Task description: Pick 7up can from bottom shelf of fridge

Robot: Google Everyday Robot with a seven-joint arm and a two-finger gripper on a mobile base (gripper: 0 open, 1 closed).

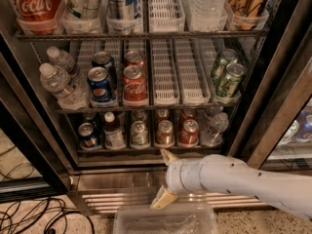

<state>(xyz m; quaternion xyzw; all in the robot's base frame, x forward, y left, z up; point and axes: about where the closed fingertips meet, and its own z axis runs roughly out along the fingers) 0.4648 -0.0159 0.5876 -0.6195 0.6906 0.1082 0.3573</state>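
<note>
Just below the fridge's (273, 82) bottom shelf (122, 151), the claw (165, 177) hangs spread and empty, probably kept low because the 7up can (139, 133) stands front-row there.

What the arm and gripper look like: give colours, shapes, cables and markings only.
The smooth, rounded pale-grey arm is a thick tube with thin dark seam lines near the wrist; no cables show, just small dark dots. The gripper, low before the fridge's ribbed steel base, has two flat, pointed tan fingers.
</note>
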